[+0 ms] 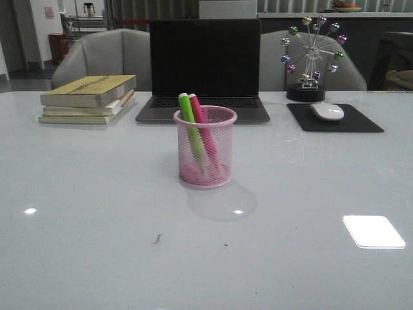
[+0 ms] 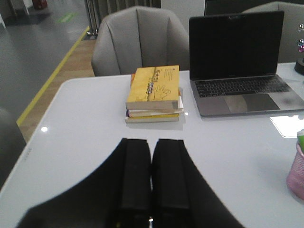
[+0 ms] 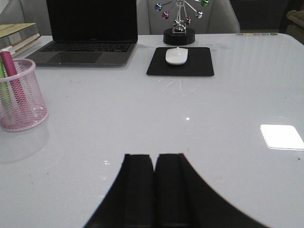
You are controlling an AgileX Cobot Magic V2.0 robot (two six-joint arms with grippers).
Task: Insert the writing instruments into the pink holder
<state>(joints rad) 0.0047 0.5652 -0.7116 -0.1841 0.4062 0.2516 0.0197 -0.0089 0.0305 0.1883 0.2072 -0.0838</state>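
Markers, green (image 1: 189, 120) and pink (image 1: 201, 116), both sit leaning inside the pink mesh cup (image 1: 205, 148) mid-surface (image 1: 97, 213) in front of the laptop (image 1: 205, 68), and I see left fingers (image 2: 151, 178) and right fingers (image 3: 154, 187) each slightly open.

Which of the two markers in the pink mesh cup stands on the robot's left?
The bright green marker; the magenta pink marker leans just right of it.

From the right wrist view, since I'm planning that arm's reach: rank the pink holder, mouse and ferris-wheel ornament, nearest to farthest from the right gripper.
1. Pink holder, off to one side, markers inside.
2. Mouse, ahead on its black pad.
3. Ferris-wheel ornament, behind the mouse at the table's far edge.

Right gripper is slightly open.
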